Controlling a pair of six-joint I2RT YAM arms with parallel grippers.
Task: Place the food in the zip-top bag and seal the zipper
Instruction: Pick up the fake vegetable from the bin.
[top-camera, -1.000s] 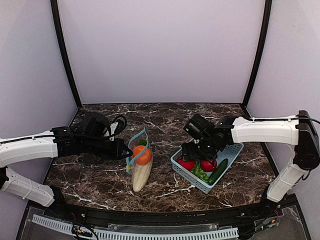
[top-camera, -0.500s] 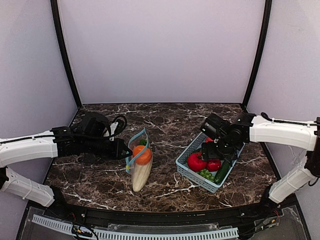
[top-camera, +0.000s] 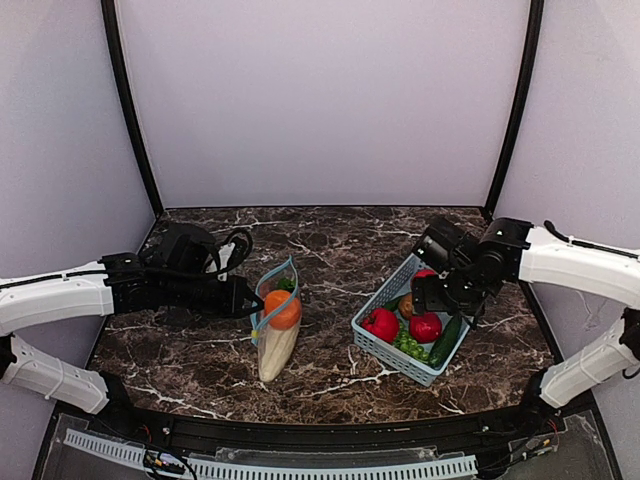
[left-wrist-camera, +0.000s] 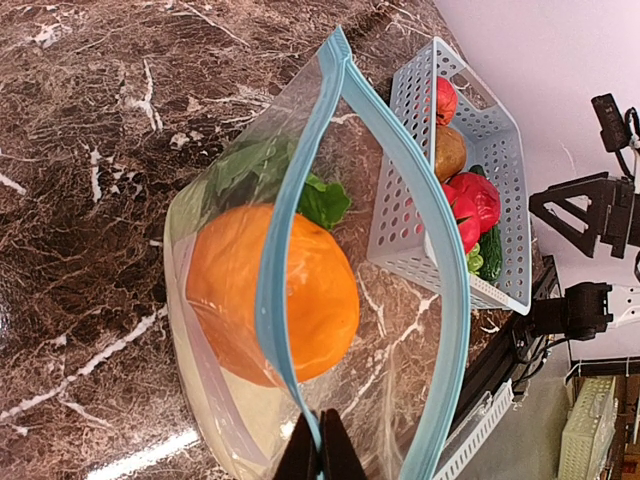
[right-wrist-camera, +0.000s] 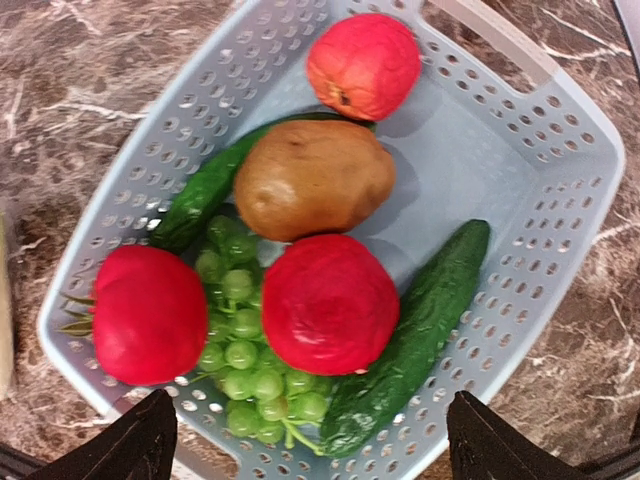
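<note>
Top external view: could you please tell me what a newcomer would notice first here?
The bright orange inside the clear zip-top bag at the middle of the table stands out, its blue zipper pinched by the left end effector. Right of it, a light blue basket of red and green food sits under the open right end effector.

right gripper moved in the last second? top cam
Yes. The right gripper has shifted right, toward the black frame post, and now hangs over the far half of the basket.
</note>
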